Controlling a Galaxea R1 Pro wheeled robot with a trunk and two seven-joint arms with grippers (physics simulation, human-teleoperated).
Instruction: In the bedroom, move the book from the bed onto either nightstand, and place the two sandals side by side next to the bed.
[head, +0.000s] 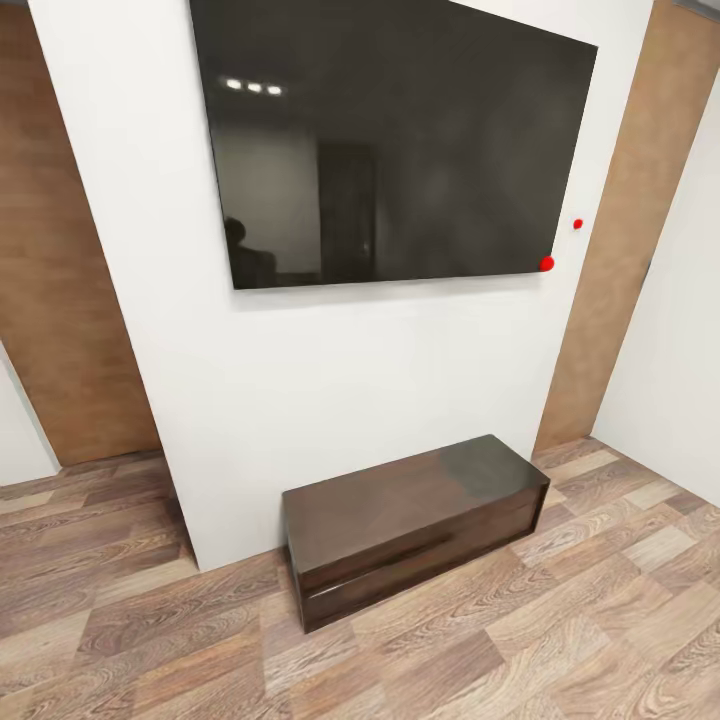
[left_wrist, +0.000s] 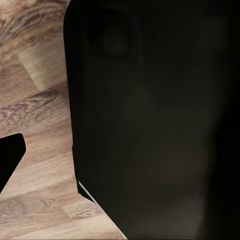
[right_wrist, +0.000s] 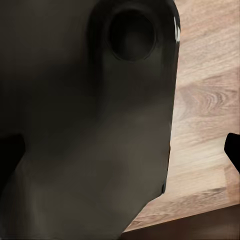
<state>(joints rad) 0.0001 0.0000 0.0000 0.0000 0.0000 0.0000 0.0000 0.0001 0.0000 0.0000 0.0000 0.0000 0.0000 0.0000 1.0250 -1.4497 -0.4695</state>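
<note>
I face a white bedroom wall (head: 330, 400) that carries a large dark screen (head: 400, 140). The book, the bed, the nightstands and the blue sandals are out of view. In the left wrist view one dark fingertip (left_wrist: 11, 159) pokes in at the picture's edge over the plank floor (left_wrist: 35, 115); a dark part of my own body hides the other. In the right wrist view my right gripper (right_wrist: 122, 150) stands open with nothing in it, its fingertips (right_wrist: 233, 150) far apart at the two sides.
A long, low dark wood bench cabinet (head: 415, 520) stands on the floor against the wall below the screen. Brown wood panels (head: 70, 300) flank the wall on both sides. Two small red dots (head: 546, 263) sit by the screen's lower right corner. Plank floor (head: 560, 640) spreads around the bench.
</note>
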